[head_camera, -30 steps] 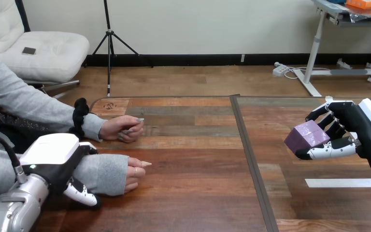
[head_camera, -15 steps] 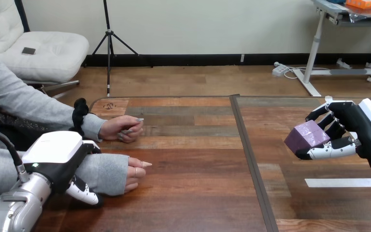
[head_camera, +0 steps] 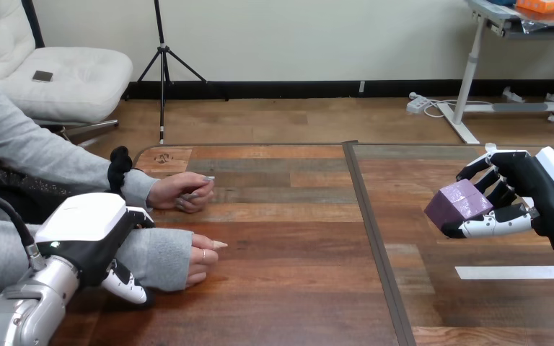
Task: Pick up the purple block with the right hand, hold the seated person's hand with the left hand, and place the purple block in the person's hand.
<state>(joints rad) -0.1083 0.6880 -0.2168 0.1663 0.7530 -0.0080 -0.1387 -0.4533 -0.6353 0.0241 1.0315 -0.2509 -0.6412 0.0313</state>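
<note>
The purple block (head_camera: 459,202) is held above the right part of the table in my right hand (head_camera: 541,193), whose fingers and thumb are curled round it. My left hand (head_camera: 86,229) lies over the grey-sleeved wrist of the person's nearer hand (head_camera: 200,258) at the lower left. That hand rests on the table as a loose fist, its fingertips pointing right. The person's farther hand (head_camera: 182,192) lies on the table behind it, also loosely closed.
A dark seam (head_camera: 375,238) runs front to back between the two wooden table panels. A white tape strip (head_camera: 513,272) lies on the table below my right hand. The stretch of table (head_camera: 296,238) between the person's hands and the block is bare.
My left hand has slid a little to the right along the person's sleeve, toward the wrist. The right hand and the block have stayed in place.
</note>
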